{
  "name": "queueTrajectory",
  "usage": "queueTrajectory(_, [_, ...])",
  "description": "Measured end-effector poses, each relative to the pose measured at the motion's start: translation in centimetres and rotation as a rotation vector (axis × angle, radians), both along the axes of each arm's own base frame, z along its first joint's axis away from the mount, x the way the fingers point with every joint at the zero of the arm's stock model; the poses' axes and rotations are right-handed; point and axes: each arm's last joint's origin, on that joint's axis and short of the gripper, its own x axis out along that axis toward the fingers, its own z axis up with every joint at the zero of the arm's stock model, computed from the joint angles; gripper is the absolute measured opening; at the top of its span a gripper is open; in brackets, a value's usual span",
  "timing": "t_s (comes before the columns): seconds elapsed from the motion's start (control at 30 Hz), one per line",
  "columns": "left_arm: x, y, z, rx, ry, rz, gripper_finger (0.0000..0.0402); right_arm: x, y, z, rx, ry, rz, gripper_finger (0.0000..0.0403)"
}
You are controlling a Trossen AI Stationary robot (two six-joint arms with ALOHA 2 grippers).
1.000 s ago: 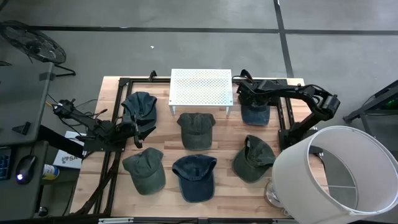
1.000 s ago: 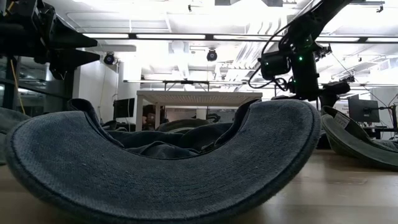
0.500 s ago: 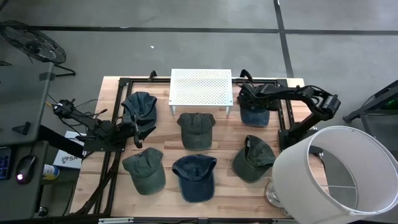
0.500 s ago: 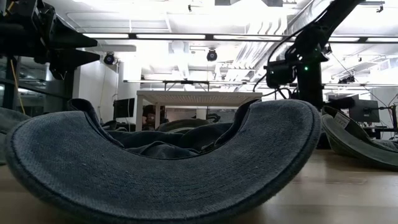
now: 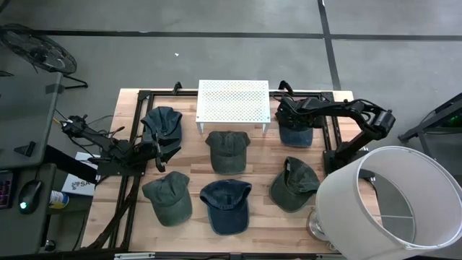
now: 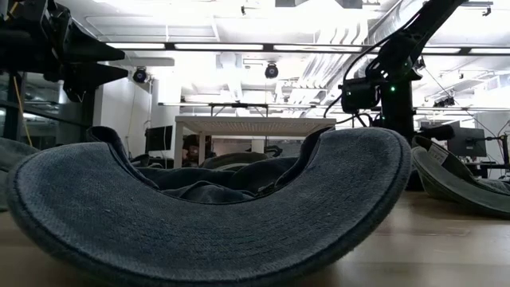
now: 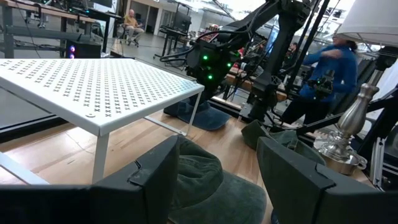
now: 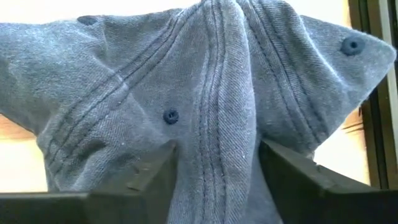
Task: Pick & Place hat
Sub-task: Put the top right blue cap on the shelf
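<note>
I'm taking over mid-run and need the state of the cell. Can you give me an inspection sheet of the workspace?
Surface: wooden table, black frame rails.
Job's things: six caps; blue cap under the right arm; white perforated stand at the back.
Clutter: lamp with white shade at the right corner.
Grippers: right gripper straddles a fold of the blue cap, jaws not shut; left gripper open, empty, at the left side.
Cables: wires along the left arm.
Surroundings: person in blue, desks.

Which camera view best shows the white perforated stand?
The high view: the white perforated stand shows whole from above. The left wrist view shows much of the top and some legs; the low view shows it distant; the right wrist view, nothing.
</note>
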Motion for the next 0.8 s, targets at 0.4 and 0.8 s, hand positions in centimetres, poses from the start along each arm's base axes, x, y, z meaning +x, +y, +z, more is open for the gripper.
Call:
queueTrajectory(0.4, [0.0, 0.0, 0.0, 0.0, 0.0, 0.0, 0.0214, -0.1, 0.3, 1.6, -0.041, -0.053, 0.045, 0.0053])
queueTrajectory(0.8, [0.0, 0.0, 0.0, 0.0, 0.0, 0.0, 0.0214, -1.2, 1.6, 4.9, -0.152, -0.117, 0.029, 0.0004])
